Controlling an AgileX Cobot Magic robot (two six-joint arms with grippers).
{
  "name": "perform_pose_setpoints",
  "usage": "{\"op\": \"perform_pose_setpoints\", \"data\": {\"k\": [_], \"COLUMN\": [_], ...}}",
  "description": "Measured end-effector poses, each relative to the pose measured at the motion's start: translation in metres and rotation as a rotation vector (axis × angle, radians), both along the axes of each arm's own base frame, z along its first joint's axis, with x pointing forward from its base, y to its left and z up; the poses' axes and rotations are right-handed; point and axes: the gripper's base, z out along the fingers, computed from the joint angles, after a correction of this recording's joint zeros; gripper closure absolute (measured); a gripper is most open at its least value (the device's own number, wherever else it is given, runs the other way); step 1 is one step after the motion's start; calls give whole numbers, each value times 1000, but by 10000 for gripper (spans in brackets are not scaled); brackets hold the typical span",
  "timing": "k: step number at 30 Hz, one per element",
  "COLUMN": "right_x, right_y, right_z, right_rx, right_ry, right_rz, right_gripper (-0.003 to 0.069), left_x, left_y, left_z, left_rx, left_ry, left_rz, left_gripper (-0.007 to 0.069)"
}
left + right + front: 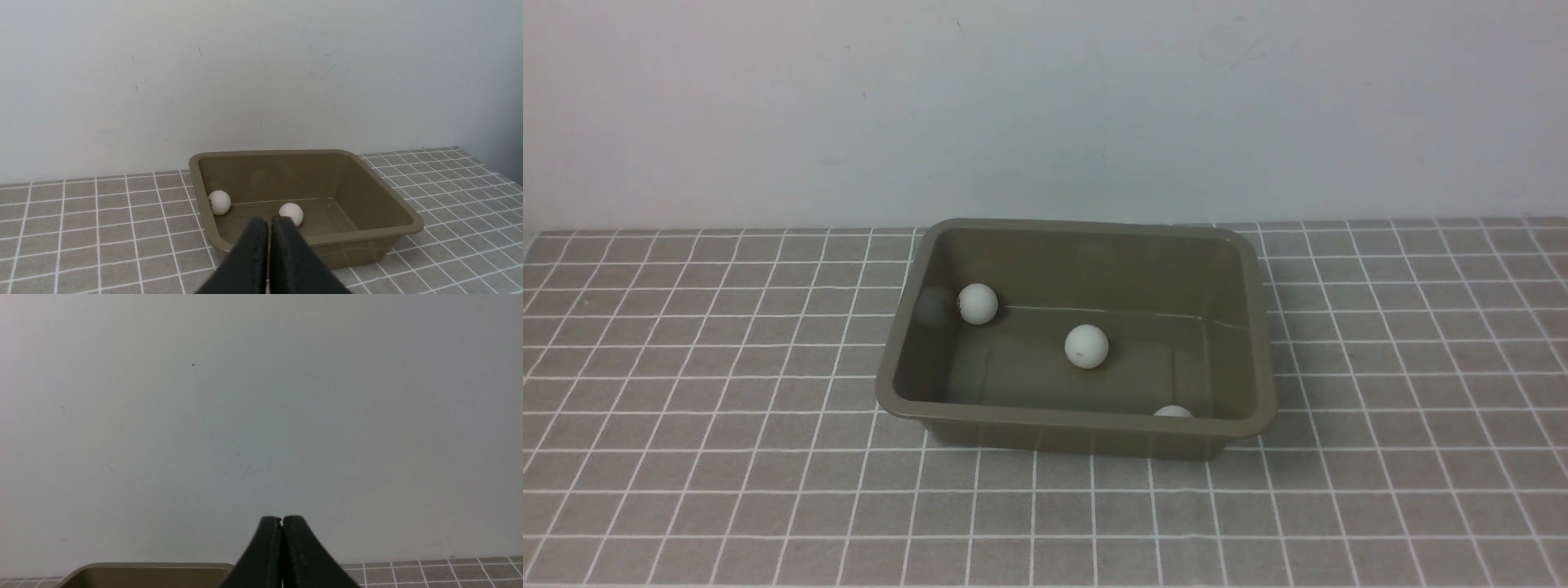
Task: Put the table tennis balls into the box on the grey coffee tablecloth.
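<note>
All three table tennis balls (pixel 1086 346) lie inside the box (pixel 1094 261) (ten o'clock corner, centre, five o'clock rim). The left fingers (pixel 255 253), pressed together and empty, look nearer than the right fingers (pixel 271 555), also together.

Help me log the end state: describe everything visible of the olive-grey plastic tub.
The shallow rectangular olive-grey plastic tub has rounded corners, a rolled rim and a glossy inside. It sits upright on the grey-brown checked cloth near the wall. Three white balls lie inside: one near the far left corner, one mid-floor, one half hidden behind the near rim.
</note>
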Motion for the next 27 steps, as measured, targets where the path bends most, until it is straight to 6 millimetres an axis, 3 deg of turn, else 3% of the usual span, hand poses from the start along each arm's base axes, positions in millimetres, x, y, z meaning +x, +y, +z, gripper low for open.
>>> {"op": "perform_pose_setpoints", "data": {"k": [4,8,10,11,14,18,27], "right_x": [0,0,0,0,0,0,0], "right_y": [0,0,0,0,0,0,0], "right_z": [0,0,0,0,0,0,0], "right_rx": [0,-2,-3,-3,-5,-5,-5], "right_ry": [0,-1,-1,-1,-1,-1,-2], "right_rz": [0,-2,-2,-2,-4,-5,-5], "right_gripper": [673,673,673,673,673,673,673], "left_x": [0,15,28,29,43,48,48], "left_y": [1,-1,-2,-2,0,4,4], "left_z": [0,-23,-48,-51,-94,-134,-134], "left_rx": [36,124,163,167,195,219,219], "left_ry": [-15,-33,-3,0,91,205,200], "left_rz": [5,52,113,120,233,302,309], "left_gripper": [629,629,629,629,629,629,629]}}
